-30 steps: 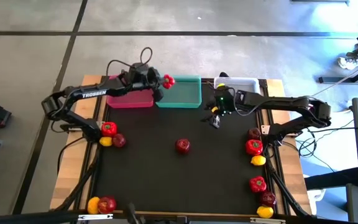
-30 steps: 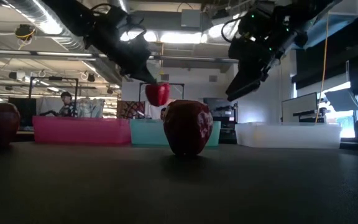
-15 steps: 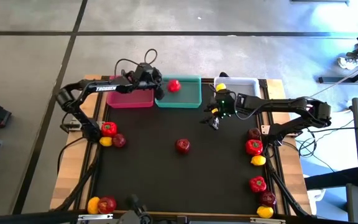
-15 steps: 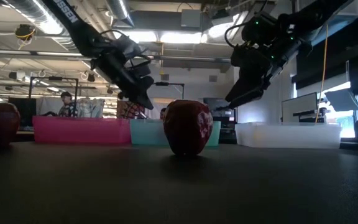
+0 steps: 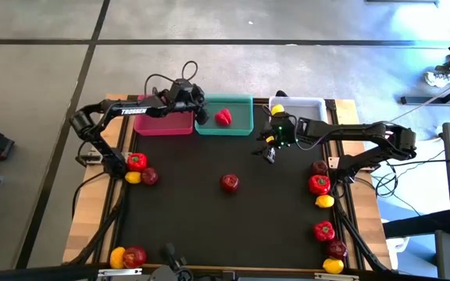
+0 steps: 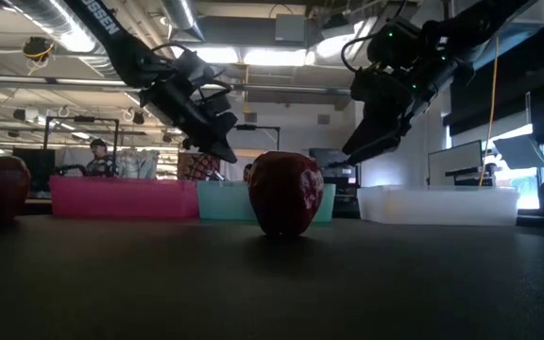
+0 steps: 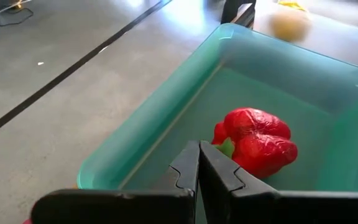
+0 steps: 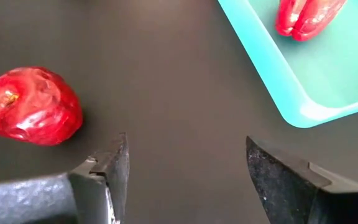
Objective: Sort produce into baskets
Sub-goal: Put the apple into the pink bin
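Black matting covers the desk (image 5: 209, 226), with three baskets along its far edge: pink (image 5: 162, 123), teal (image 5: 237, 125) and white (image 5: 307, 104). The left tool (image 5: 200, 117) hangs over the near left corner of the teal basket, its fingers (image 7: 188, 168) pressed together and holding nothing. Just beyond them a red pepper (image 7: 257, 142) lies free on the teal basket's floor. The right tool (image 5: 270, 152) hovers over the desk in front of the gap between the teal and white baskets, its fingers (image 8: 107, 174) spread wide apart around bare mat, touching nothing. An apple (image 5: 230, 183) sits alone mid-desk, near that tool. More apples, peppers and lemons lie along both side edges of the desk.
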Tool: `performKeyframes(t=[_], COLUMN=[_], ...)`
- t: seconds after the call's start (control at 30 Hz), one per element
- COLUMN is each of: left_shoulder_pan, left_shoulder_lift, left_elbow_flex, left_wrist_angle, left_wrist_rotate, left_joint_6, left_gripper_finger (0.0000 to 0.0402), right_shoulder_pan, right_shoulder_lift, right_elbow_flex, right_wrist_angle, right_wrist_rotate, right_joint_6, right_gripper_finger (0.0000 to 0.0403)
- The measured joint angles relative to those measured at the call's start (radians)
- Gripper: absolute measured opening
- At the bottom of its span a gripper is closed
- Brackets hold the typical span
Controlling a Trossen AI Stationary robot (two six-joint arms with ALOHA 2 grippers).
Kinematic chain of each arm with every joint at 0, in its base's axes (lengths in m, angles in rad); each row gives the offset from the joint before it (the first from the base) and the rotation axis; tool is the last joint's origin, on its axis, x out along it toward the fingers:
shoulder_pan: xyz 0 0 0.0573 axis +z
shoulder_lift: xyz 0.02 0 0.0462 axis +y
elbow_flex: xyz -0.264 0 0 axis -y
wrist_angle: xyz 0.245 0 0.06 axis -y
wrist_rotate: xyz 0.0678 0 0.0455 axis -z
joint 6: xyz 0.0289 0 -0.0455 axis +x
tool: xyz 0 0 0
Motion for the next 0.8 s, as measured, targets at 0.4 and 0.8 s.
performKeyframes(t=[0.4,0.8], left_shoulder_pan=[0.0,-0.023], left_shoulder_lift=[0.0,-0.012], left_elbow_flex=[0.0,0.028], left_wrist_angle=[-0.005,-0.042], left_wrist_rotate=[0.051,0.13], left_joint_6=[-0.012,-0.071], left_gripper_finger=[0.0122,0.0223], right_shoulder_pan=[0.0,0.0], right_shoulder_lift=[0.0,0.0], right_elbow_flex=[0.0,0.0], right_wrist_angle=[0.0,0.0], right_wrist_rotate=[0.0,0.0], right_joint_6=[-0.006,-0.005], right_gripper_finger=[0.0253,0.0253])
